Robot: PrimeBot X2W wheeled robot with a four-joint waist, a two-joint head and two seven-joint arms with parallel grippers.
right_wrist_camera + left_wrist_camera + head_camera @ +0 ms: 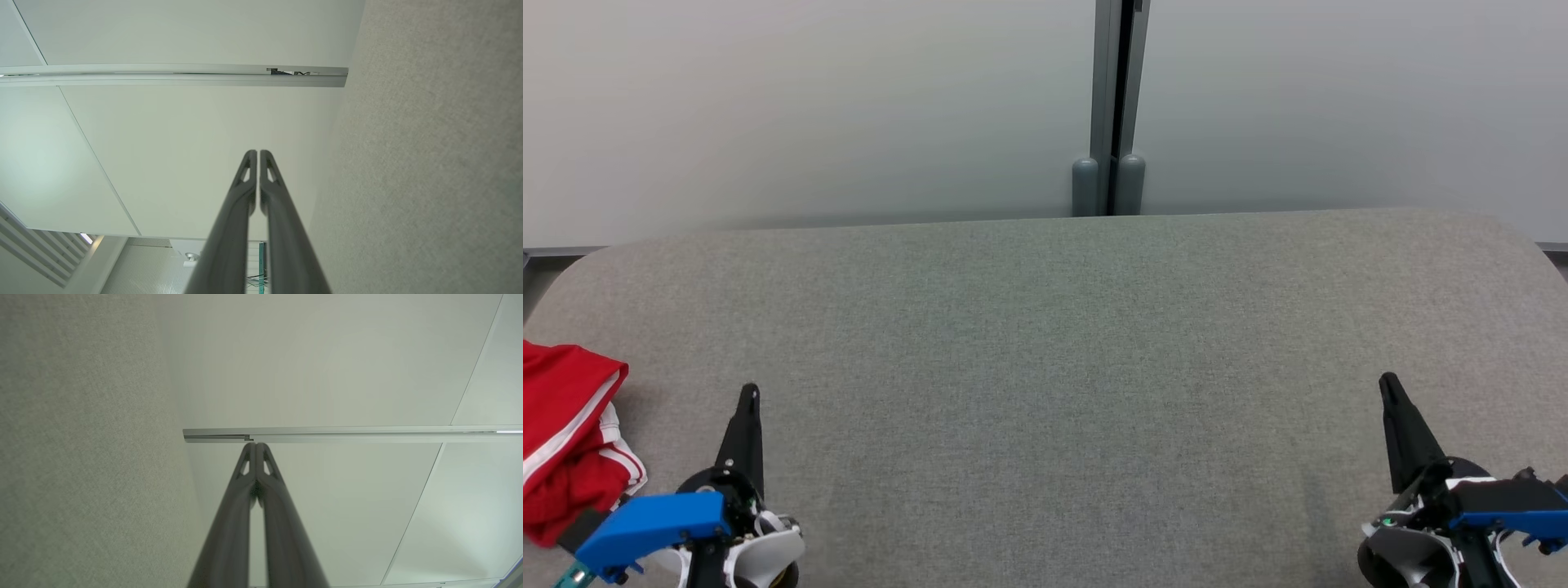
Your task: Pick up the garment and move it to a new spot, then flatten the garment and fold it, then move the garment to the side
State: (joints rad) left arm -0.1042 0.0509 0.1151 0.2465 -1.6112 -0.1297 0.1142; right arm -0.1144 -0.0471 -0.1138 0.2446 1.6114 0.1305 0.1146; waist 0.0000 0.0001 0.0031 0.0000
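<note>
A red garment (560,445) with white stripes is found bunched in a loose heap, neither flattened nor folded. It is laid on the grey fabric-covered surface (1045,367) at the near left corner, and part of it is cut off by the left edge of the head view. White fabric is exposed between its red folds, and a coarser weave is noted on the lower portion.

Grey fabric-covered table (1045,343) with rounded corners.
A bunched red garment (564,441) with white stripes lies at the table's near left edge.
</note>
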